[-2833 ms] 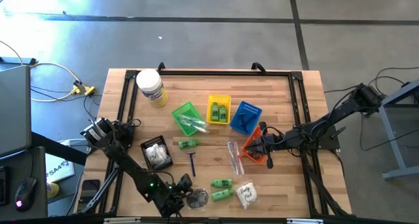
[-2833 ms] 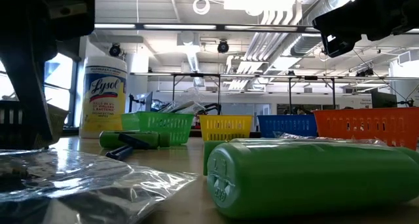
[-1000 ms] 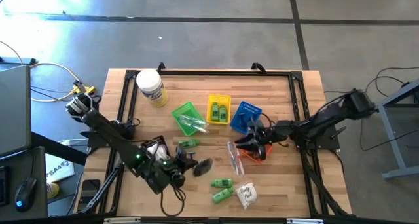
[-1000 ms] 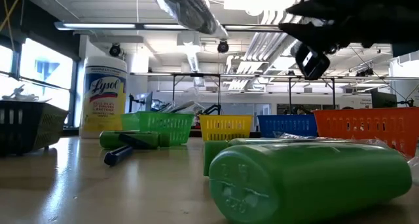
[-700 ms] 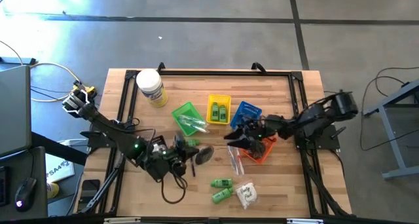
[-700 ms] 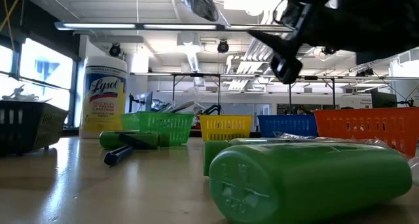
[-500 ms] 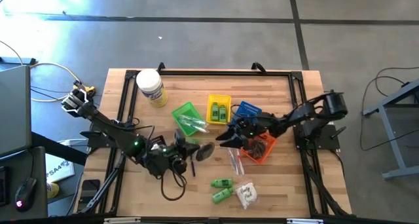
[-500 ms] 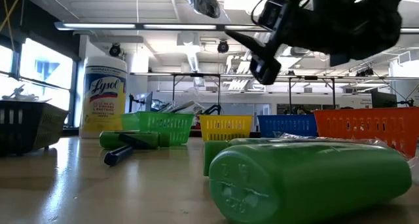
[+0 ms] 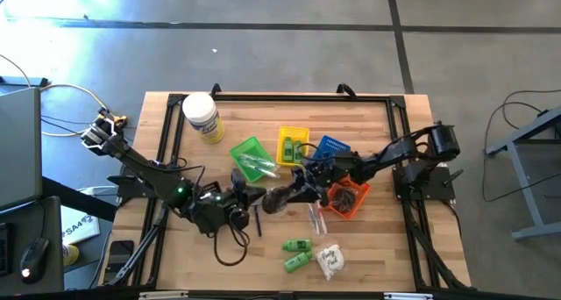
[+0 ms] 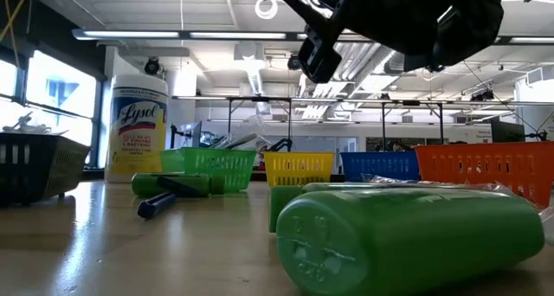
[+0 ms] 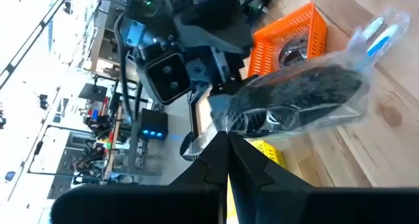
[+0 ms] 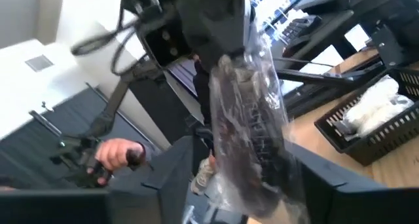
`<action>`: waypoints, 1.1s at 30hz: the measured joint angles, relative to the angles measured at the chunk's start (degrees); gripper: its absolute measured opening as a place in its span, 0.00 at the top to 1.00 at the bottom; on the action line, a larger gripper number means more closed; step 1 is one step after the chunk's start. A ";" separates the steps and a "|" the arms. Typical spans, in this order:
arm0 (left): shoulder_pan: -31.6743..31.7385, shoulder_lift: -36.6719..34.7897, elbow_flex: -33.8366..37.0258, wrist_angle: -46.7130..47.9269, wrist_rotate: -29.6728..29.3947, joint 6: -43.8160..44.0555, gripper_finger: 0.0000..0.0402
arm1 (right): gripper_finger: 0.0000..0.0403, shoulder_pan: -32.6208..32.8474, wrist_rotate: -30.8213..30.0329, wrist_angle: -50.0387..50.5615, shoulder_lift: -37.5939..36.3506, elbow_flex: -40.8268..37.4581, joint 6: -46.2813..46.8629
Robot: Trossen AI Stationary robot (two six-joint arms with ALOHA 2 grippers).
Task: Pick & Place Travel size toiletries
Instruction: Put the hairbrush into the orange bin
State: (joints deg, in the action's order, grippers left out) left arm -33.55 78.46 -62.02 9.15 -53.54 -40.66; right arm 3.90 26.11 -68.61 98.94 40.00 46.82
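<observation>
Gripping one edge of a black round pouch in clear wrap, the left gripper hangs above the middle of the table, fingers shut tight on the plastic. From the left wrist view the pouch sticks out past the pinched fingertips, with the orange basket and a wrapped stick lying beyond it on the wood. The right gripper faces it from the 3 o'clock side, its fingers spread on either side of the pouch's far end; in the right wrist view the pouch hangs between those two fingers, and I cannot tell whether they touch it.

Around the pouch on the table, seen from above:
- green basket at 11 o'clock, holding wrapped sticks
- yellow basket at 12 o'clock, with two green bottles inside
- blue basket at 1 o'clock
- orange basket at 3 o'clock, a dark round item inside
- clear-wrapped sticks at 4 o'clock
- two green bottles at 5 o'clock, a white sachet just beside them
- razor at 7 o'clock
- white jar at 10 o'clock, well apart

A black basket of white sachets shows in the right wrist view. A person's hand on a handle shows there too.
</observation>
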 joint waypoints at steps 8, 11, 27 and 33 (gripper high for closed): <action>1.03 0.00 0.00 0.00 -0.30 0.56 1.00 | 0.85 0.42 -0.01 2.29 0.07 0.29 -4.77; 1.03 0.00 0.00 -0.02 -0.20 0.61 1.00 | 0.94 0.59 0.96 2.25 0.07 0.29 -9.05; -8.21 -7.55 0.05 13.95 -15.68 18.82 0.88 | 0.94 0.48 6.00 2.13 0.04 0.29 -12.06; -15.05 -13.55 1.60 35.12 -15.78 56.34 0.86 | 0.90 -2.20 9.35 6.53 -1.79 0.29 -12.58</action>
State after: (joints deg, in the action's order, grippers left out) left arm -48.59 64.90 -60.42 44.27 -69.32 15.68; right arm 1.70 35.46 -62.08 97.15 40.29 34.24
